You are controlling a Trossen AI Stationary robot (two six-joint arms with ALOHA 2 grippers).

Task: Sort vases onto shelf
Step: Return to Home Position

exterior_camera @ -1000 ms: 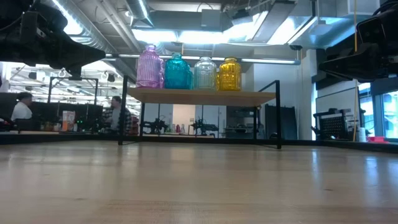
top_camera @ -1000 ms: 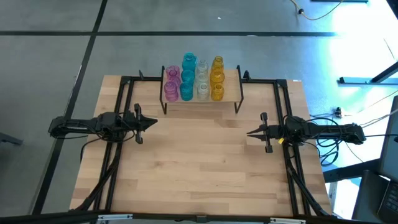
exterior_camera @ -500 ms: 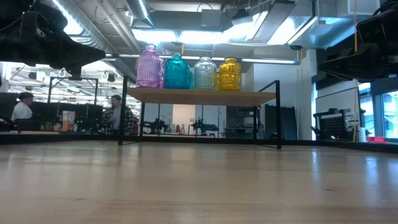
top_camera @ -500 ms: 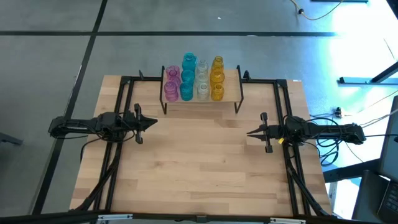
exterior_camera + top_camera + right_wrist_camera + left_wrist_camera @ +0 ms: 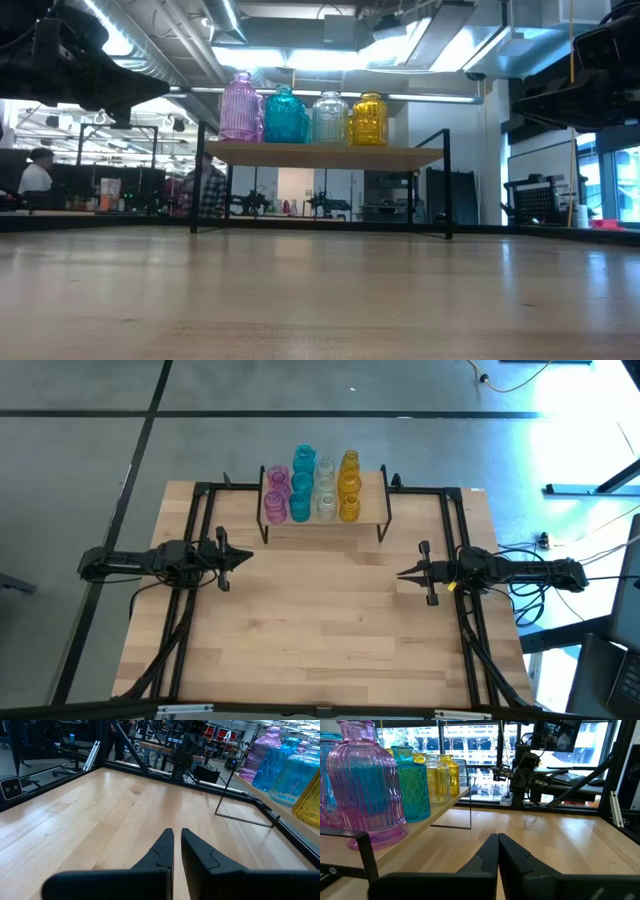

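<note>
High view: vases [image 5: 311, 488] all stand in colour rows (pink, teal, clear, amber) on the shelf [image 5: 372, 515]; left gripper [image 5: 243, 556] and right gripper [image 5: 404, 573] sit at the table's sides, well apart from it, holding nothing. Low view: four front vases up top, rest hidden behind, so probably none stray. Wrist views: both pinched closed, empty — sorting looks done; next only needs parking.

pink, teal, clear, amber vases [image 5: 311, 488]
</note>
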